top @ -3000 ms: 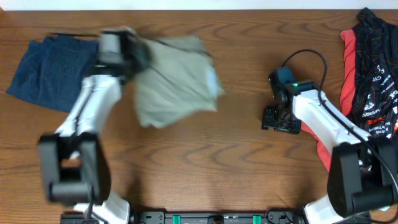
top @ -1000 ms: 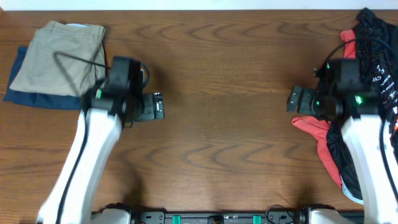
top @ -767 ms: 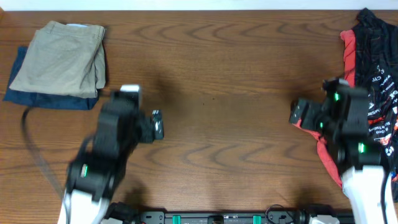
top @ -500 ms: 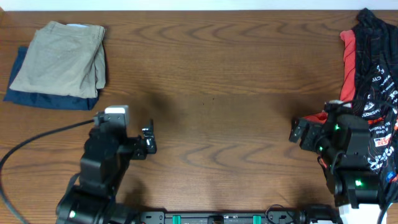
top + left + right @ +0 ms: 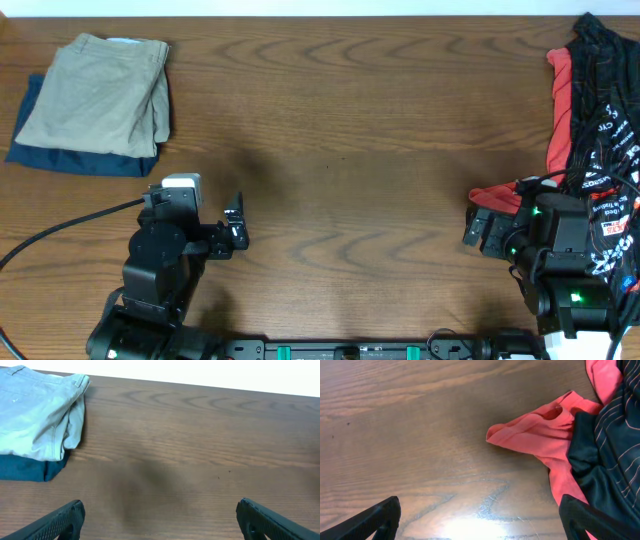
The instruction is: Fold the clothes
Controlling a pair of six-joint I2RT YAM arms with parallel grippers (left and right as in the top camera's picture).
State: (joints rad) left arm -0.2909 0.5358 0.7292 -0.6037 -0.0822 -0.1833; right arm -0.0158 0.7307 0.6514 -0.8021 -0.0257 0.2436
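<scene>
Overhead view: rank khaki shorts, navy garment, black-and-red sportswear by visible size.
1. black-and-red sportswear, partly cut off at the frame edge
2. khaki shorts, folded
3. navy garment, mostly hidden under the shorts

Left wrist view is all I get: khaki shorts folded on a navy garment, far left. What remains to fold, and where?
Observer: Black-and-red sportswear lies crumpled at the far right edge of the table.
Operator: Is the right gripper holding any of it?
Observer: No. The right gripper is open and empty; a red flap of that sportswear lies on the table just ahead of it.
Operator: And my left gripper from above?
Observer: The left gripper is open over bare table, nearer the front edge than the khaki shorts.
</scene>
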